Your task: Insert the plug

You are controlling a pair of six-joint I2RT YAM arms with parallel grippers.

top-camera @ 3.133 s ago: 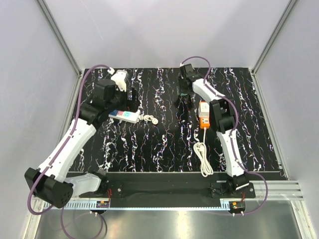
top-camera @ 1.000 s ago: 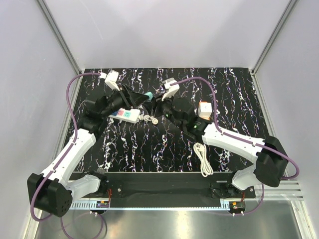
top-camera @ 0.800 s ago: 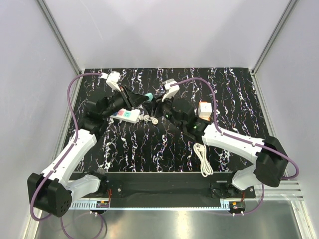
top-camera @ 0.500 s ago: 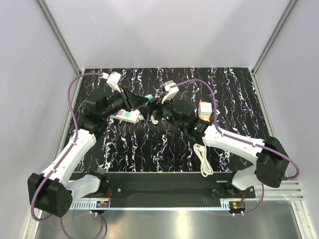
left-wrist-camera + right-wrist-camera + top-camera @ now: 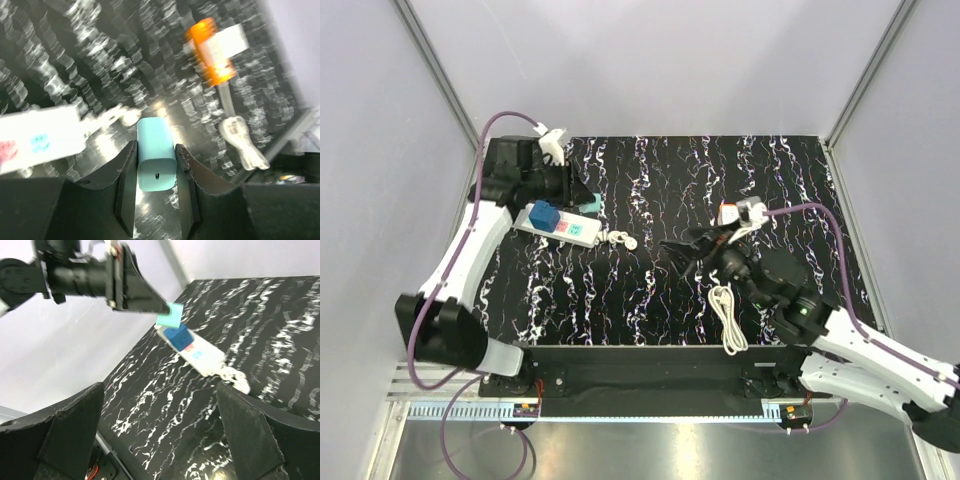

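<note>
The plug (image 5: 226,43) sits atop the orange strip (image 5: 220,76), toward the end away from the strip's cord. The left wrist view is too blurred to show whether it is pushed home. From above, the right wrist hides most of it, and only a white and orange scrap shows at the right-centre of the bench (image 5: 650,290). The strip's white cord (image 5: 725,310) runs toward the near edge and ends in a folded bundle.

The right jaws stand wide apart and hold nothing. They hang just left of the strip and point across the bench toward the left arm (image 5: 470,250).

Well apart, at the far left, the left jaws are clamped on a teal cube (image 5: 156,160), one finger (image 5: 126,175) pressed to each side, and hold it in the air. Below it a white strip (image 5: 570,226) with coloured buttons lies on the bench. A blue block (image 5: 545,216) stands on that strip, and a short white cord (image 5: 618,238) trails from its right end.
</note>
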